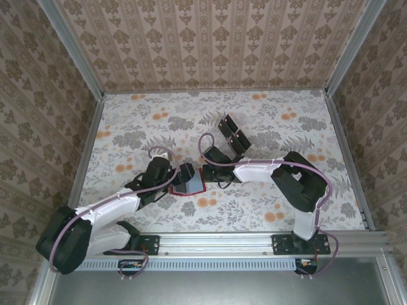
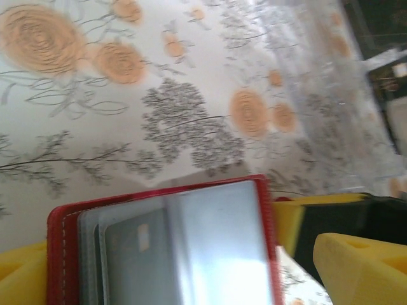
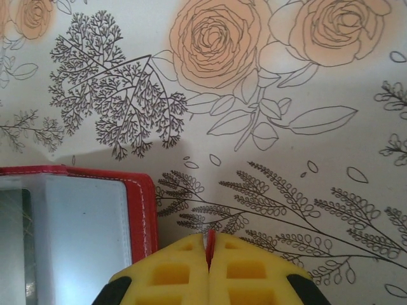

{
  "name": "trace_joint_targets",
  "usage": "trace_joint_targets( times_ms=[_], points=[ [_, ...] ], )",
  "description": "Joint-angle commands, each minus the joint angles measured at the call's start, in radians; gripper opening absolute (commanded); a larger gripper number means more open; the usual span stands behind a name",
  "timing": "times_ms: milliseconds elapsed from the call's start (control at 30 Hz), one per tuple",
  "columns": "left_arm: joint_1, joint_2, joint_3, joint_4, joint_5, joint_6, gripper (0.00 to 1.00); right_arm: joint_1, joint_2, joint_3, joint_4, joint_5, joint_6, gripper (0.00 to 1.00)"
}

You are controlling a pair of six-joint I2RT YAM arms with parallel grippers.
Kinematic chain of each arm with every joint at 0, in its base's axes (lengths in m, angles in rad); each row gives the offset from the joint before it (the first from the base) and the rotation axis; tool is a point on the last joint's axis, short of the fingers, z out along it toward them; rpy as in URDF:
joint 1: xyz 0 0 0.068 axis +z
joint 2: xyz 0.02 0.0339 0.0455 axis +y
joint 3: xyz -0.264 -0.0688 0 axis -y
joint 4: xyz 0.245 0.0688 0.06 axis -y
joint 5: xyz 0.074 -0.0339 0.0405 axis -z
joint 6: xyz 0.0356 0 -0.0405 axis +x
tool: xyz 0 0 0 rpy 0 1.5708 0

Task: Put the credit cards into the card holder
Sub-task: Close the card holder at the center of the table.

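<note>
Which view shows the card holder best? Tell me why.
Left wrist: the card holder is close up, open, its clear sleeves visible, though blurred. Top external shows the card holder small and distant; right wrist shows one sharp corner.

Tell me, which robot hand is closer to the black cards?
Right. The right gripper sits nearer the credit cards, beside the card holder; the left gripper straddles that holder, farther away.

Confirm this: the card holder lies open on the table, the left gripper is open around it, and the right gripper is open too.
Wrong on the right gripper: the right wrist view shows it shut, pinching a thin red edge of the card holder. The rest stands.
</note>
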Motion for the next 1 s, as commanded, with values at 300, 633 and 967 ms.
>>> trace_joint_targets(
  times_ms=[300,633,967],
  points=[
    [-0.120,0.150,0.085,0.144,-0.001,-0.048,1.00,-0.063,-0.020,-0.084,0.049,-0.113,0.063,0.15],
    [-0.157,0.287,0.110,0.200,-0.023,-0.055,1.00,-0.119,-0.137,-0.171,0.058,-0.104,0.071,0.34],
    [-0.172,0.230,0.135,0.155,-0.049,-0.041,1.00,-0.131,-0.221,-0.207,0.039,-0.101,0.065,0.40]
  ],
)
